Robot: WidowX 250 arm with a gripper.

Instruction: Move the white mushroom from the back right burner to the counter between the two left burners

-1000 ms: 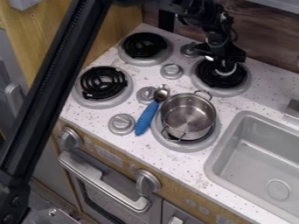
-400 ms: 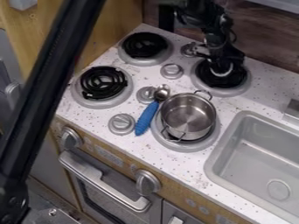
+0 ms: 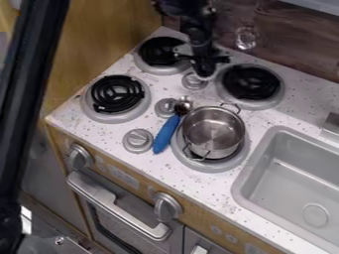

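Observation:
The black gripper (image 3: 204,73) hangs over the back of the stove, above the small knob between the two rear burners, and touches nothing that I can make out. In front of it lies a spoon with a blue handle (image 3: 166,134), its metal bowl toward the back, beside the pot's left side. A steel pot (image 3: 213,132) with two wire handles stands upright on the front right burner, and its inside looks empty.
Black coils mark the front left burner (image 3: 117,94), the rear left burner (image 3: 163,51) and the rear right burner (image 3: 251,83). A grey sink (image 3: 291,173) is at the right. Wooden walls (image 3: 99,49) rise at the left and back.
The gripper has moved left, from over the rear right burner to the area between the rear burners. The long black arm part at the left has shifted left too. Pot and spoon have stayed put.

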